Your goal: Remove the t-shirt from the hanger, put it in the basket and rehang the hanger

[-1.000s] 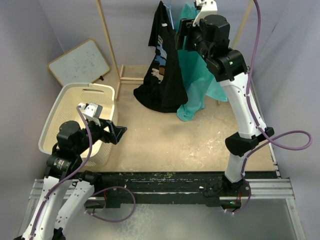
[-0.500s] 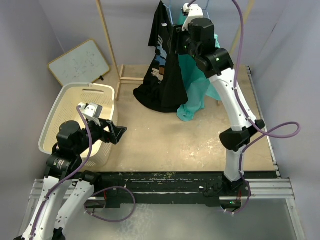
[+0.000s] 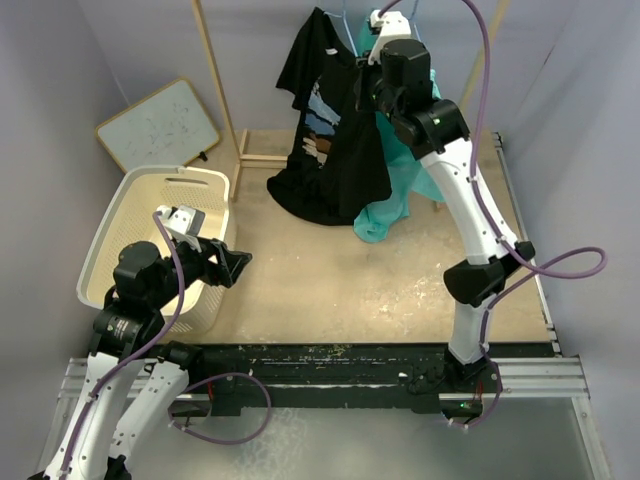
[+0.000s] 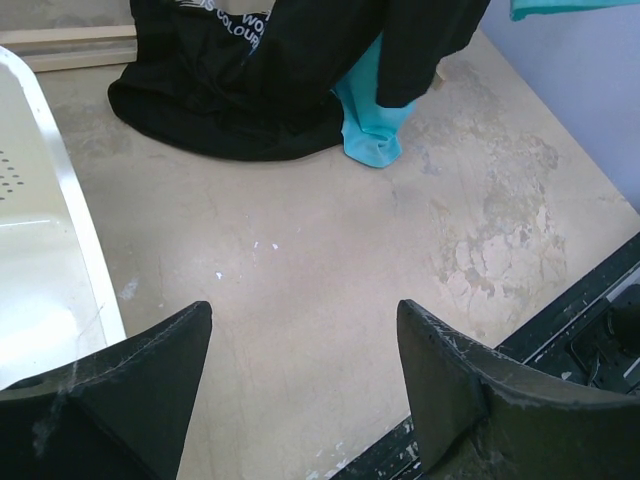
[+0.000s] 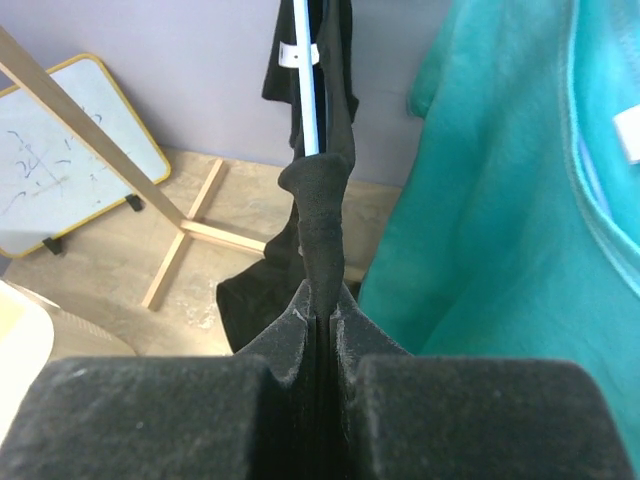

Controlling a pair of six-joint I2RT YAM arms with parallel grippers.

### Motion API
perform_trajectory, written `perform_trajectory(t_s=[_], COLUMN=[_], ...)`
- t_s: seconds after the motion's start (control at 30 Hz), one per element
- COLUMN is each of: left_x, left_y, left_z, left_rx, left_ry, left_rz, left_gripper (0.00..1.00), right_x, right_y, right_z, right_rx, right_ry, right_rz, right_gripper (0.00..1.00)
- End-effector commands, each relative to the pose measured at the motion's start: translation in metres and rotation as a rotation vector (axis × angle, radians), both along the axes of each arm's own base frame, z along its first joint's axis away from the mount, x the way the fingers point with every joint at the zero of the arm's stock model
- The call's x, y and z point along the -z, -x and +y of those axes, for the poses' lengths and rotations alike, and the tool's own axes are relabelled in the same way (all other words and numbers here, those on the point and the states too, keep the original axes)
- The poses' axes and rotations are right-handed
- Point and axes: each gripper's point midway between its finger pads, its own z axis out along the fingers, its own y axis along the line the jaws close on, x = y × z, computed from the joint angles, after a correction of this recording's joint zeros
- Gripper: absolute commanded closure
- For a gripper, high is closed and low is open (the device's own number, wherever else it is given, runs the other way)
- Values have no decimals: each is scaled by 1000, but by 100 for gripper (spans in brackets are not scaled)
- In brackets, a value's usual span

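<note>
Pinching a thin fold of the black t-shirt (image 3: 335,150), the right gripper (image 5: 322,325) is clenched on the cloth high at twelve o'clock of the overhead view. The shirt is on its hanger (image 5: 307,90), whose pale arm shows just above the fold, and its hem pools on the worktop (image 3: 330,290). A teal garment (image 3: 400,185) hangs touching it on the three o'clock side. Down at eight o'clock the left gripper (image 4: 305,380) waits with its jaws released and nothing between them, beside the laundry basket (image 3: 150,185) at nine o'clock. To my eye the grip is narrow, so a hard tug could let the fabric slide out. If the neckline catches on the hanger's shoulder, the pull may drag the hanger off the rail along with the shirt. The teal piece sits close enough to be snagged and pulled along too.
</note>
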Motion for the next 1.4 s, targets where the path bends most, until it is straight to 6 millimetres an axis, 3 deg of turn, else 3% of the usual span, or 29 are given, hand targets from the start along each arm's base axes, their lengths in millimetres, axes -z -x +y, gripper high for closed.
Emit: perform_trajectory(t_s=[0.0, 0.2, 0.23, 0.37, 0.47, 0.53, 0.57, 0.6, 0.63, 0.8, 0.93, 1.1, 1.23, 1.37], left_x=[-22, -25, -24, -24, -28, -31, -34, -36, -39, -54, -80, -131, -170, -203], left_y=[-3, -6, -6, -8, -6, -1, 1, 4, 7, 14, 15, 11, 8, 16], left_z=[2, 2, 2, 6, 6, 4, 3, 3, 2, -3, -13, -27, -33, -39], left_rx=[-13, -23, -30, -62, -58, -34, -23, -14, -3, 49, 115, 209, 248, 298], left_ry=[6, 27, 30, 42, 41, 41, 41, 43, 46, 63, 78, 69, 63, 80], left_rz=[-66, -70, -64, -45, -58, -82, -98, -114, -133, -238, -338, -460, -542, -615], left_gripper=[21, 9, 1, 1, 1, 1, 1, 1, 1, 1, 1, 1, 1, 1], right_x=[-104, -145, -148, -146, -126, -101, -78, -75, -51, -2, 17, 27, 39, 56], right_y=[30, 64, 68, 79, 92, 107, 113, 127, 135, 202, 262, 321, 343, 351], right_z=[-38, -56, -58, -58, -49, -42, -38, -37, -34, -30, -26, -25, -30, -36], right_rx=[82, 78, 76, 47, -26, -95, -130, -170, -204, -413, -608, -809, -855, -840], right_ry=[-91, -153, -158, -158, -163, -157, -143, -150, -136, -136, -160, -181, -189, -190], right_rz=[-272, -384, -391, -359, -289, -224, -174, -168, -118, -30, 4, 49, 79, 111], right_gripper=[100, 100, 100, 100, 100, 100, 100, 100, 100, 100, 100, 100, 100, 100])
